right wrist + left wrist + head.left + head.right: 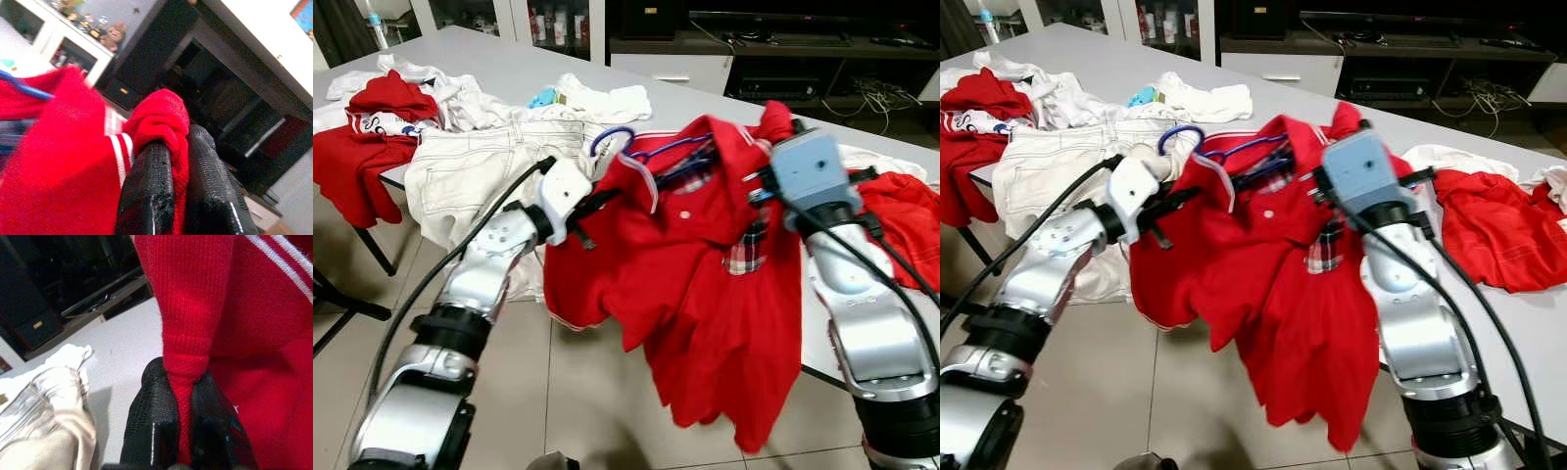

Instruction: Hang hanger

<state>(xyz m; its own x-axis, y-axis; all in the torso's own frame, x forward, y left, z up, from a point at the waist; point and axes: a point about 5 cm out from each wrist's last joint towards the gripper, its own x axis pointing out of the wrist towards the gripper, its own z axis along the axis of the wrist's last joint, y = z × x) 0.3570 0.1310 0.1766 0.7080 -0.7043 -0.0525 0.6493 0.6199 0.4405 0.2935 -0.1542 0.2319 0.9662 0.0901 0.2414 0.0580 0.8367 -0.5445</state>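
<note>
together, the left gripper (183, 431) and right gripper (178, 186) each pinch a fold of the red polo shirt (705, 294); its blue hanger (651, 149) sits inside the collar, at twelve o'clock of the hanging cloth, above the grey table (509, 59).

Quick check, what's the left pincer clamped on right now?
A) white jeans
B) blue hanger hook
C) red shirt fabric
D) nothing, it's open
C: in the left wrist view the left pincer has a bunched fold of the red shirt squeezed between its fingers; the blue hanger sits free in the collar.
</note>
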